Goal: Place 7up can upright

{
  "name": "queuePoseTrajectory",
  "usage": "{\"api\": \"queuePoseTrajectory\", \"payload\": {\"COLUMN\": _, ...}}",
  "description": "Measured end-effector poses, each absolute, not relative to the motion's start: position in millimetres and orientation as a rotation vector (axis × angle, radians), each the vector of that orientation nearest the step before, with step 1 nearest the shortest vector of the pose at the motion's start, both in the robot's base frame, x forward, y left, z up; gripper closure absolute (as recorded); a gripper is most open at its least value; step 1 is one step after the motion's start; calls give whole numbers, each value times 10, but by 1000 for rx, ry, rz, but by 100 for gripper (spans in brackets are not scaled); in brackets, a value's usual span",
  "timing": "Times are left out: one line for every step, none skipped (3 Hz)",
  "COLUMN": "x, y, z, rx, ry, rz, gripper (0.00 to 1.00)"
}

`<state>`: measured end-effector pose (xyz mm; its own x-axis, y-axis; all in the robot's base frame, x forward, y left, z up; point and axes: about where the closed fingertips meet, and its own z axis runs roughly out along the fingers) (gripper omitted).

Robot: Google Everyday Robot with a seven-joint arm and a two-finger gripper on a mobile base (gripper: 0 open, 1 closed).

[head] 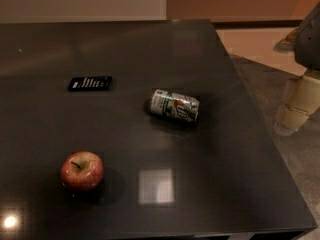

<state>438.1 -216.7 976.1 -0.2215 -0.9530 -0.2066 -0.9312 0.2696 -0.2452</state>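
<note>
The 7up can (175,105) lies on its side near the middle of the dark table (225,174), silver and green with a red dot, its long axis running left to right. My gripper (296,108) hangs at the right edge of the view, beyond the table's right edge and over the floor, well to the right of the can. It holds nothing that I can see.
A red apple (82,171) stands at the front left of the table. A flat black rectangular device (90,82) lies at the back left. The table's right edge runs diagonally between the can and my gripper. Grey floor (280,84) lies to the right.
</note>
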Motion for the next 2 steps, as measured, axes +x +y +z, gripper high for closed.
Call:
{"api": "queuePoseTrajectory", "payload": {"x": 4381, "y": -2167, "z": 9761, "rx": -1725, "ry": 2232, "rz": -98, "gripper": 0}}
{"api": "queuePoseTrajectory", "payload": {"x": 4481, "y": -2106, "z": 9764, "rx": -1793, "ry": 2181, "rz": -75, "gripper": 0}}
